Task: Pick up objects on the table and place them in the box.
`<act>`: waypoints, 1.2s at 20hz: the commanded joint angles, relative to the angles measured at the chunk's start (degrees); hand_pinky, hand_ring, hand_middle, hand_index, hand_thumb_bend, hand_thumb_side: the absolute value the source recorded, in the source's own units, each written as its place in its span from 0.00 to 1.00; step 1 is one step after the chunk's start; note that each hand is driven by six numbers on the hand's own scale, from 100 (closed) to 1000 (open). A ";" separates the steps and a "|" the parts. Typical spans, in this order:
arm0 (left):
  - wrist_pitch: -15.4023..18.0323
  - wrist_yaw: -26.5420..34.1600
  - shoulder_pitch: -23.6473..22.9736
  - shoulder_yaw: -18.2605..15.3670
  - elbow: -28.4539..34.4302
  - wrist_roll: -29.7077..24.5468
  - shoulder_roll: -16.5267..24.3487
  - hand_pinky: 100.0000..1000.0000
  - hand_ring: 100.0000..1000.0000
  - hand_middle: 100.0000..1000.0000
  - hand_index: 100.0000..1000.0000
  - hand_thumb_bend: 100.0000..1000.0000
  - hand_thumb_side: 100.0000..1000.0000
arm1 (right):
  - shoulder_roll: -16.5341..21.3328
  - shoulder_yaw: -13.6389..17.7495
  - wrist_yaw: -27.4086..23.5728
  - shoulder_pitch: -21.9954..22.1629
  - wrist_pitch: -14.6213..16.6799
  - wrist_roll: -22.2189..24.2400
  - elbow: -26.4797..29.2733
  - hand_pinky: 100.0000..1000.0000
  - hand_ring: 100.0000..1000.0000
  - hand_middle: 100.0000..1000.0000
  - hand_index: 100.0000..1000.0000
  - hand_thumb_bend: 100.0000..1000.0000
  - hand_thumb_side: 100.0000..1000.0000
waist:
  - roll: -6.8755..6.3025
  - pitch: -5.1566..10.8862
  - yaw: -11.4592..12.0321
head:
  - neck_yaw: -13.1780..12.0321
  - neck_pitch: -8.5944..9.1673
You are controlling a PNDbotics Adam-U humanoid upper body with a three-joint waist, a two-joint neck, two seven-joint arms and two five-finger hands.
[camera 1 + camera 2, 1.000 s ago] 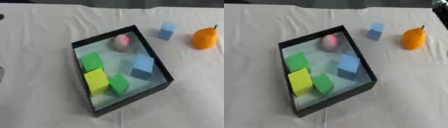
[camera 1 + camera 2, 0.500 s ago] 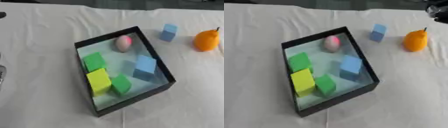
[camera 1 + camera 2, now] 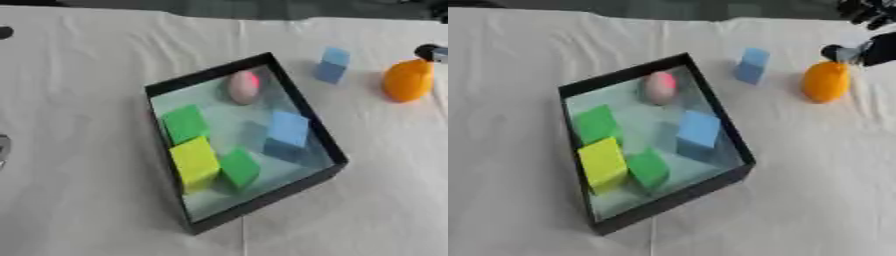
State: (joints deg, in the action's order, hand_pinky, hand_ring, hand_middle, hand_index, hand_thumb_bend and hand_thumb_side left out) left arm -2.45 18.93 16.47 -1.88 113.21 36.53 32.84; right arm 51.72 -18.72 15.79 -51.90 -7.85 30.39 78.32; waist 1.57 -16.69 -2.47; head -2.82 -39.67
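Observation:
A black box [image 3: 308,112] lies askew in the middle of the white cloth. Inside it are a pink egg shape [image 3: 243,86], two green cubes [image 3: 185,122] [image 3: 239,167], a yellow block [image 3: 195,161] and a blue cube [image 3: 287,130]. To the right of the box, on the cloth, stand a light blue block [image 3: 752,65] and an orange fruit [image 3: 826,81]. My right hand [image 3: 875,49] comes in from the upper right, and a dark tip of it sits at the top of the fruit. It is blurred. My left hand just shows at the left edge.
White cloth covers the whole table, with folds running toward the far edge. A grey shape [image 3: 3,148] shows at the left edge and a dark spot [image 3: 5,32] at the upper left. A dark strip runs along the far edge.
My right hand has come down from the top right corner to the top of the orange fruit. The things in the box and the blue block lie as before.

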 commanded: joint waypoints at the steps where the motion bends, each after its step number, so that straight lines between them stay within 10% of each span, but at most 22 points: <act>1: -0.18 -0.05 -0.11 -0.37 0.50 -0.31 1.05 0.61 0.72 0.72 0.82 0.38 0.63 | 1.10 1.17 2.17 -1.54 0.26 2.25 -2.46 0.87 0.88 0.79 0.92 0.39 0.26 | -0.06 1.69 -0.24 | 0.53 -0.85; 6: -0.54 0.46 -0.60 -0.39 0.20 -0.30 1.10 0.61 0.71 0.71 0.82 0.37 0.63 | 0.70 2.36 5.00 -2.30 1.87 3.89 -5.03 0.89 0.92 0.82 0.91 0.39 0.38 | -0.24 1.82 -0.56 | 0.47 -0.89; 24: -1.08 0.19 -0.25 0.05 1.35 -0.48 -0.07 0.61 0.71 0.71 0.82 0.35 0.67 | -2.43 1.85 12.49 -1.04 4.89 2.54 -11.02 0.88 0.91 0.83 0.90 0.38 0.38 | -1.29 -0.02 2.00 | 1.25 1.08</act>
State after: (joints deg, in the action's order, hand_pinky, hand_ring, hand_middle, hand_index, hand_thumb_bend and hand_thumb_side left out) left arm -3.38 19.11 15.67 -1.65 113.42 36.11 31.86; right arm 48.12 -17.61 27.62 -52.20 -3.11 33.28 67.42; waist 0.29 -17.61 -0.47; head -1.85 -39.50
